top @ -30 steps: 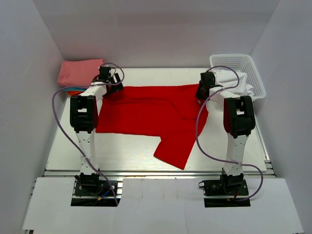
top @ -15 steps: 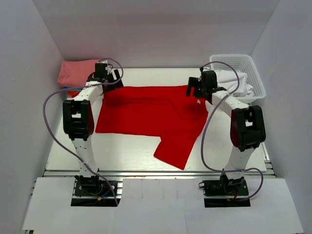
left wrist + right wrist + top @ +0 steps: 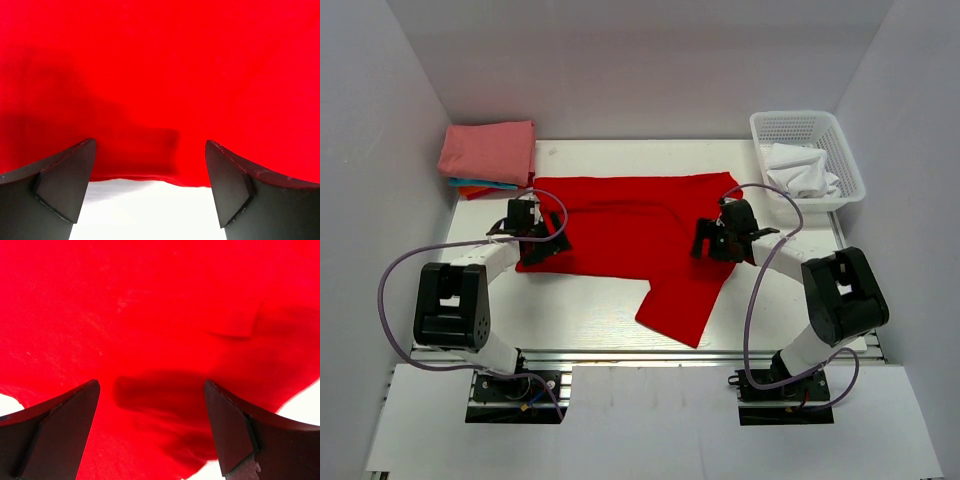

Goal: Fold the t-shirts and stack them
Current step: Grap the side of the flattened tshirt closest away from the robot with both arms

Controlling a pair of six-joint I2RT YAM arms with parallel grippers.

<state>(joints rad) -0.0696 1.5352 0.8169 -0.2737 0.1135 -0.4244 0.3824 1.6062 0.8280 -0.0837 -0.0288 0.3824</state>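
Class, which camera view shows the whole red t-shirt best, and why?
The top external view: the red t-shirt shows almost whole. Both wrist views show only a close patch of its cloth and edge.

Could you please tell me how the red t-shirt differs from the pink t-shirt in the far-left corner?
The red t-shirt lies spread wide on the table; the pink t-shirt is folded into a compact rectangle. The red t-shirt rests directly on the table; the pink t-shirt tops other folded shirts. Both are plain cloth.

No readable text, no labels, no brands, no numbers — nothing legible in any view
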